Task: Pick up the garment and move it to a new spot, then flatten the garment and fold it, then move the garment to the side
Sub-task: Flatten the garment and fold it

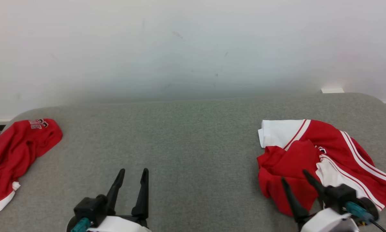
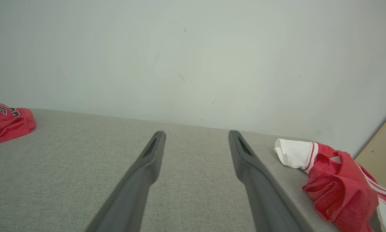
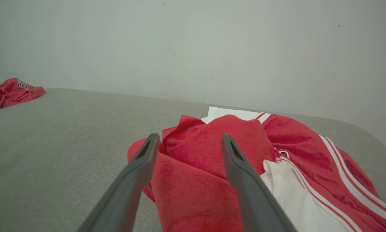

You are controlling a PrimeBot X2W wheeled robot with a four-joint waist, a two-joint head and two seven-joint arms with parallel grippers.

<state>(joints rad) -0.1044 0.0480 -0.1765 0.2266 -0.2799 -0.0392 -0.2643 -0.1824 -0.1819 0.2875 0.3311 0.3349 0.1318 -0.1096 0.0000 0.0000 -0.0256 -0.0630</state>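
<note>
On grey table (image 1: 193, 145), two red garments (image 1: 321, 161) (image 1: 15, 154)

You face a plain white wall (image 1: 193, 42), faintly scuffed, across the upper frame. Below it, your grey fabric-covered table (image 1: 193, 145) shows rounded far corners. At the right edge of the left wrist view stands a tan board (image 2: 384, 141).

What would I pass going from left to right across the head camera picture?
red shirt → left gripper → red and white jersey
</note>
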